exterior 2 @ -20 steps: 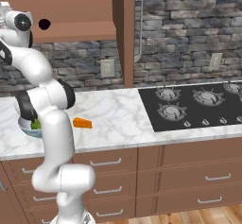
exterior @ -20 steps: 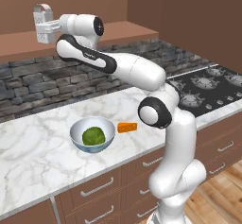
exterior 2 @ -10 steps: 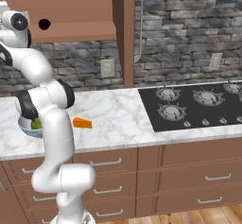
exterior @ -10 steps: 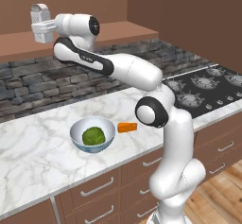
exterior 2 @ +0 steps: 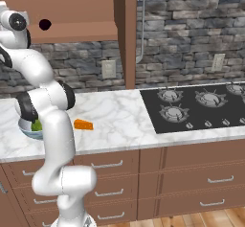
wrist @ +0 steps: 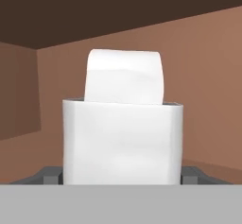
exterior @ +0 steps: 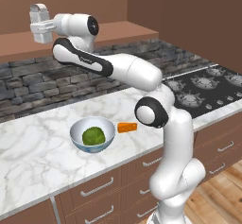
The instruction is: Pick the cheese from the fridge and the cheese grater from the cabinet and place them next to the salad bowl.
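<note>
The white cheese grater (exterior: 38,11) stands upright at the brown cabinet's shelf ledge (exterior: 118,31), high on the left. My gripper (exterior: 41,29) is shut on its body. In the hand view the grater (wrist: 123,124) sits close between my fingertips (wrist: 49,175), its loop handle on top, with my gripper (wrist: 121,176) around its middle. On the marble counter the pale salad bowl (exterior: 75,132) holds a green leafy ball. The orange cheese wedge (exterior: 127,127) lies just right of the bowl. From the right base view, the cheese (exterior 2: 83,124) and part of the bowl (exterior 2: 28,131) show behind my arm.
A small dark spot shows on the cabinet front. The black stove (exterior 2: 201,104) takes up the counter's right side. A stone backsplash runs behind the counter. Brown drawers with silver handles (exterior: 97,187) are below it.
My gripper and the grater have shifted slightly left and up along the cabinet shelf. The bowl and the cheese have stayed in place.
</note>
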